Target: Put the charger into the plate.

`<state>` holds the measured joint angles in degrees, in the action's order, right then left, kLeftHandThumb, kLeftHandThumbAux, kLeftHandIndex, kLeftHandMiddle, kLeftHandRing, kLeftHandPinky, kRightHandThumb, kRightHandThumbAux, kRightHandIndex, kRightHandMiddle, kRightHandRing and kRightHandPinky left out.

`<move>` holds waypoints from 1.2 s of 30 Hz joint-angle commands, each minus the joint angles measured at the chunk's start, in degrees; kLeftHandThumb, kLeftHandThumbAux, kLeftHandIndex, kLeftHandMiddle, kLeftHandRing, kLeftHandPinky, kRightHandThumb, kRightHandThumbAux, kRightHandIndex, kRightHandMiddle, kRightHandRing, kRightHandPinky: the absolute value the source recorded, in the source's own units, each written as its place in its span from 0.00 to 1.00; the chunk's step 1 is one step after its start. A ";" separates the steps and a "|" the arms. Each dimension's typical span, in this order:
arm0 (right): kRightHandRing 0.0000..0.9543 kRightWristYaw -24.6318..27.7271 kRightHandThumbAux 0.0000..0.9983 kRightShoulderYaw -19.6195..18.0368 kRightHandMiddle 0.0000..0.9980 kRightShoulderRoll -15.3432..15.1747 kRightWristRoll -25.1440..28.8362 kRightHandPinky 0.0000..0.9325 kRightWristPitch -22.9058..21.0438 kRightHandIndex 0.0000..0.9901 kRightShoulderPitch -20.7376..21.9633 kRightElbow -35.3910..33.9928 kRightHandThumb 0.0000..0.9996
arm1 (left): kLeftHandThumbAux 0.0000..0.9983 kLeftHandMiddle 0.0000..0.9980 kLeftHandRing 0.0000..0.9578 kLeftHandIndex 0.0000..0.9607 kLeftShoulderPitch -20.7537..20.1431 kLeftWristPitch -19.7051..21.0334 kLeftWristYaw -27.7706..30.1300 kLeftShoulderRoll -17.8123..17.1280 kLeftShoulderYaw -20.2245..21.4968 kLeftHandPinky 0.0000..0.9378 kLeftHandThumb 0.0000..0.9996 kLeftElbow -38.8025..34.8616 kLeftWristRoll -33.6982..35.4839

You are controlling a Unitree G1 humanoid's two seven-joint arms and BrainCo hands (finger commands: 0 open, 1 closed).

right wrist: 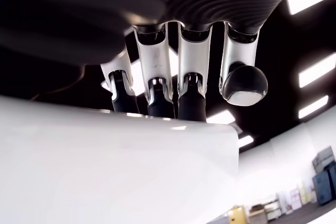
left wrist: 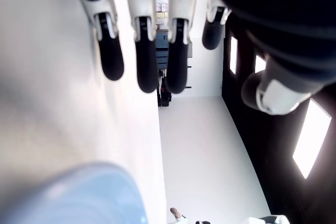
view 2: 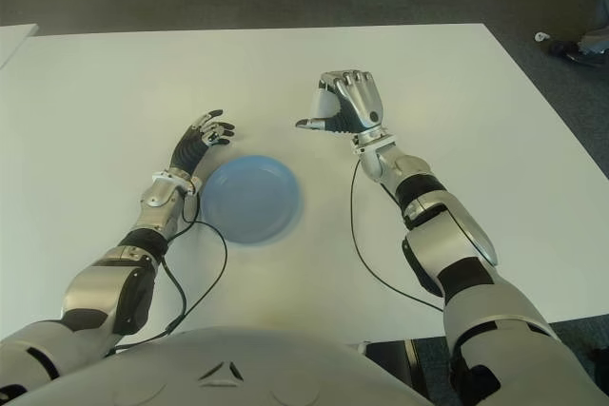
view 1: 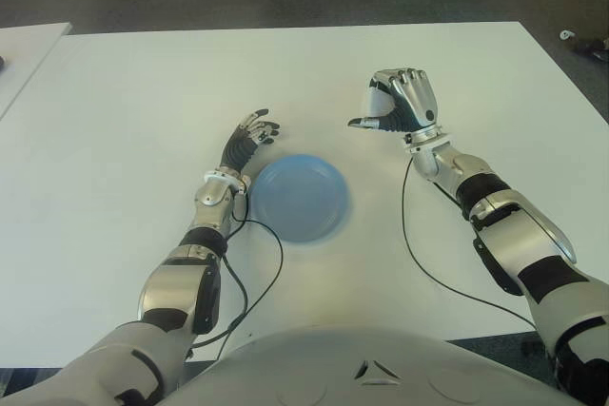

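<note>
A round blue plate (view 1: 297,199) lies on the white table (view 1: 143,92), in front of me. My right hand (view 1: 398,102) is raised above the table, to the right of the plate and a little farther away. Its fingers (right wrist: 190,98) are curled over a white block, the charger (right wrist: 121,166), whose white edge (view 1: 373,99) shows under the knuckles in the eye views. My left hand (view 1: 251,136) shows just left of the plate's far rim, its fingers (left wrist: 147,66) spread and holding nothing. The plate has nothing in it.
Thin black cables (view 1: 419,254) run from both wrists across the table toward my body. A second white table's corner (view 1: 24,45) shows at the far left. Dark floor lies beyond the far edge, with a small object (view 1: 585,43) at the far right.
</note>
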<state>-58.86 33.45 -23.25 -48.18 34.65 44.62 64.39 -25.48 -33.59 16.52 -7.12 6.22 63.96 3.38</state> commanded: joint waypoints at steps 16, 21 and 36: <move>0.94 4.57 0.76 1.07 0.90 4.28 -1.35 0.96 0.17 0.84 -3.02 -7.11 0.65 | 0.51 0.35 0.36 0.16 1.30 3.69 -1.17 1.13 -0.33 0.36 0.00 2.56 -0.70; 0.94 6.23 0.76 1.70 0.90 6.24 -1.29 0.97 1.06 0.85 -4.53 -9.09 0.68 | 0.50 0.35 0.36 0.17 1.01 4.47 -1.46 1.20 -0.37 0.34 0.00 2.57 -0.74; 0.95 11.76 0.75 4.61 0.90 12.32 -3.05 0.98 -2.47 0.85 -8.81 -13.55 0.70 | 0.54 0.33 0.34 0.17 0.05 6.62 -1.67 1.37 0.44 0.34 0.00 2.31 0.03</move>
<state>-48.45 37.28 -11.73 -50.46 33.10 36.89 51.03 -27.18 -30.44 15.63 -6.22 6.51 64.54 3.45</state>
